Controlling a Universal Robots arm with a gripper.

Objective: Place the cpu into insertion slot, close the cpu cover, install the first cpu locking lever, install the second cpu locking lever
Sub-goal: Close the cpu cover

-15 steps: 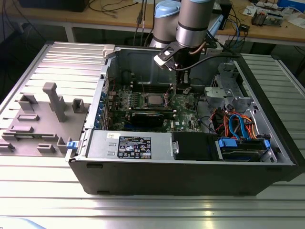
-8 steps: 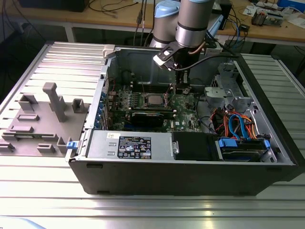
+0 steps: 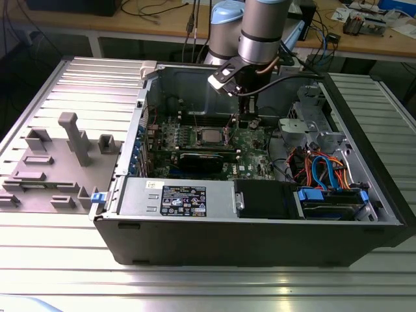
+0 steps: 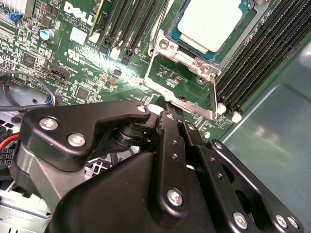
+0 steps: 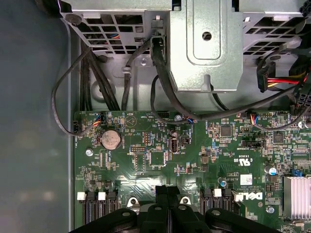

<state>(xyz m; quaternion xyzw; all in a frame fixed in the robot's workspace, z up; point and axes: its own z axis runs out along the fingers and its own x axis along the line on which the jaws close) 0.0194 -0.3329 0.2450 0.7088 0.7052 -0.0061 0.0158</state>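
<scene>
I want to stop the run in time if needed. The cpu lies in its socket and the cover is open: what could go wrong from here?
1. The cpu cover stands raised, its free edge right at the shut gripper. Such a thin edge might slip off the fingertips, and the cover could snap down on the cpu.
2. The memory slots lie close beside the cover, so a sideways push might strike them.
</scene>
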